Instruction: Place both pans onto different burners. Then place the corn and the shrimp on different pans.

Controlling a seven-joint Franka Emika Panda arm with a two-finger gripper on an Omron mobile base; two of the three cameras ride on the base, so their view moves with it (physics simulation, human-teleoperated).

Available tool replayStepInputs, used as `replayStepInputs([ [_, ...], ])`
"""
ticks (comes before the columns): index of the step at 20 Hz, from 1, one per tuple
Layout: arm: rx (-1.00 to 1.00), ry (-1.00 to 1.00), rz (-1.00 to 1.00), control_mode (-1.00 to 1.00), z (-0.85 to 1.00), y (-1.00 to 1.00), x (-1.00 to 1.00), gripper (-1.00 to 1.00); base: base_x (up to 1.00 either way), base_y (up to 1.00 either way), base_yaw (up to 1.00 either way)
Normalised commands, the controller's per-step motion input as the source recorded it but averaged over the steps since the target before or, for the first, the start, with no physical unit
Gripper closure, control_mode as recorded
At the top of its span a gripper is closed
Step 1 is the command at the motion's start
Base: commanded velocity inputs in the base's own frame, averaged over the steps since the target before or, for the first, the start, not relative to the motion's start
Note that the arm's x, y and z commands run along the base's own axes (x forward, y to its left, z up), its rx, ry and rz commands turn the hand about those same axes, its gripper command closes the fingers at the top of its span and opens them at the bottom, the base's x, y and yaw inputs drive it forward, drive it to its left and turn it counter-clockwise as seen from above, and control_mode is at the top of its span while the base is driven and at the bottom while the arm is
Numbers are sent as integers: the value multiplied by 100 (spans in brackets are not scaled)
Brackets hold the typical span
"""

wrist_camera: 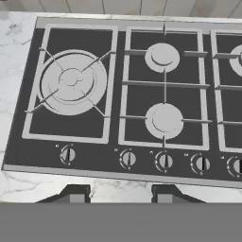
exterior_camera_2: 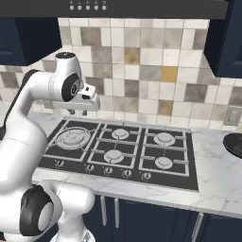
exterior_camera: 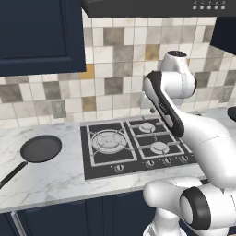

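Note:
A round black pan (exterior_camera: pixel 40 148) with a long black handle lies on the marble counter left of the cooktop (exterior_camera: pixel 87 156). The rim of a second dark pan (exterior_camera_2: pixel 234 144) shows on the counter at the right edge, with its handle out of frame. Small silver-capped burners (wrist_camera: pixel 162 57) (wrist_camera: pixel 164 119) sit under light grey grates. My gripper (wrist_camera: pixel 119 194) hovers above the cooktop's front edge, looking down on the knobs. It is open, its fingertips (wrist_camera: pixel 71 194) spread apart with nothing between them. The corn and the shrimp are out of view.
A large multi-ring burner (wrist_camera: pixel 71 82) takes up the cooktop's left side. A row of knobs (wrist_camera: pixel 128 159) runs along its front. The tiled wall (exterior_camera_2: pixel 142 61), a range hood (exterior_camera_2: pixel 142 7) and dark upper cabinets (exterior_camera: pixel 37 32) stand behind and above.

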Motion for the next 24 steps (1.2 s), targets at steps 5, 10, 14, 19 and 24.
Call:
replayStepInputs([
  [5,0,0,0,-100,-1,2,-18,-100,0,0,0],
  [10,0,-1,0,-100,-15,33,-47,-100,0,0,0],
  [14,0,-2,0,-100,-20,46,-44,-100,0,0,0],
  [19,0,-2,0,-100,-17,54,-36,-100,0,0,0],
  [24,0,0,-1,-100,-19,58,-21,-100,0,0,0],
])
